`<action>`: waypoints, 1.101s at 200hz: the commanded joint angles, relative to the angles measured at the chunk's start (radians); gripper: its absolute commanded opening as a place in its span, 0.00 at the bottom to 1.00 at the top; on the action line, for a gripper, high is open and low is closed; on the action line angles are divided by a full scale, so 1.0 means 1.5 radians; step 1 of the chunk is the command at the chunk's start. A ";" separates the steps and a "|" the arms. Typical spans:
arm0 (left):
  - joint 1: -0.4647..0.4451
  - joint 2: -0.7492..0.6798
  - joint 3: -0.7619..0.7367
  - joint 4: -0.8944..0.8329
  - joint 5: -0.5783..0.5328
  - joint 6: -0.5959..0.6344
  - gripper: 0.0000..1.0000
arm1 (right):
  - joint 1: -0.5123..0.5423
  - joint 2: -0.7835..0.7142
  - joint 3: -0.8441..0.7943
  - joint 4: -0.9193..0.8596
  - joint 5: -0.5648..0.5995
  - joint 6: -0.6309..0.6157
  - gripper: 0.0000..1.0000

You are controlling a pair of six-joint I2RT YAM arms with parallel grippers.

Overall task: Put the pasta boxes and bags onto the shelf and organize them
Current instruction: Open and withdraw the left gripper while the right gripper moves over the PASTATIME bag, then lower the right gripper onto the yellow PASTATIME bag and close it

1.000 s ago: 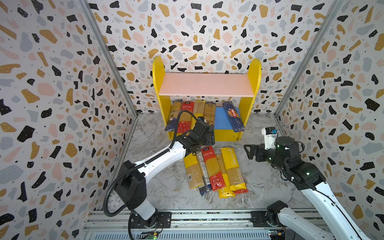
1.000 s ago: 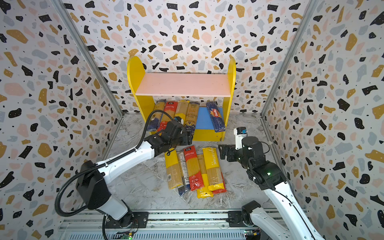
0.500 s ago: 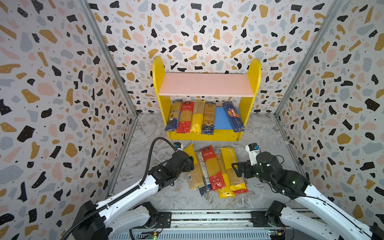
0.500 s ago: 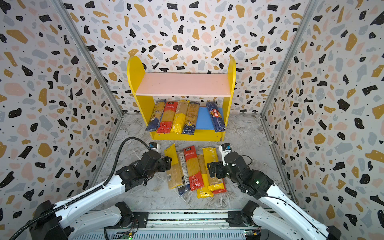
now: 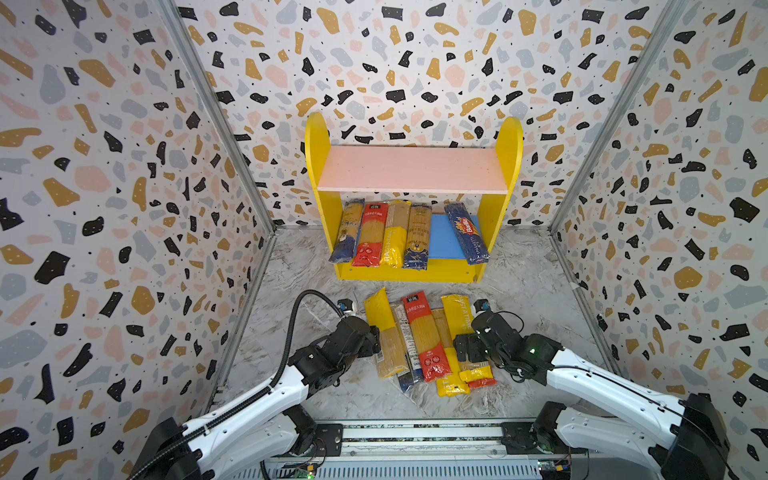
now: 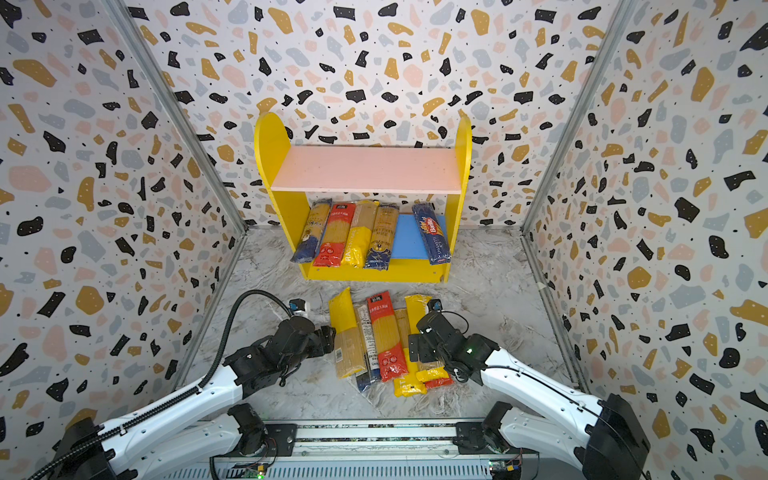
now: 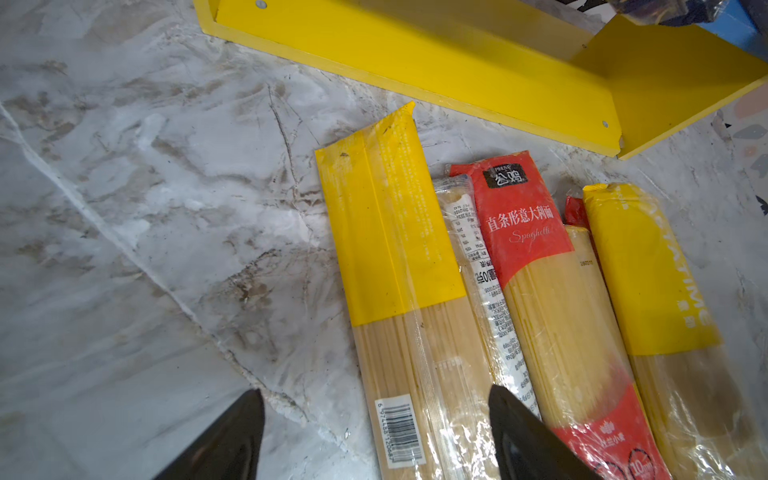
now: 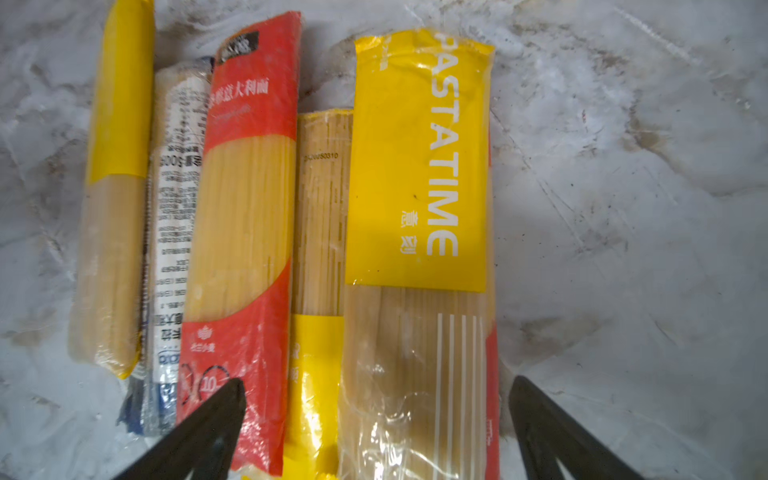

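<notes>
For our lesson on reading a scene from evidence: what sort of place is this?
Probably a robot test cell staged as a small pantry. Patterned terrazzo walls box in a marble-look table, two robot arms stand on a front rail, and a small shelf holds spaghetti packs.

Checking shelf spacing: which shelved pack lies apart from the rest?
The dark blue Barilla pack; bare blue board separates it from the other four.

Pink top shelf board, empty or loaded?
Empty. The pink board is bare in both top views; shelved packs lie on the blue board.
</notes>
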 commanded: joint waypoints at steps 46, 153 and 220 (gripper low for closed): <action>-0.002 -0.019 0.093 0.017 0.002 0.089 1.00 | -0.040 0.080 -0.048 0.074 -0.025 -0.002 0.99; -0.002 0.010 0.121 0.012 0.000 0.114 0.99 | 0.011 0.112 -0.090 0.048 -0.001 0.068 0.57; -0.002 -0.017 0.124 -0.010 -0.017 0.113 0.99 | 0.010 0.067 -0.041 0.012 0.019 0.042 0.30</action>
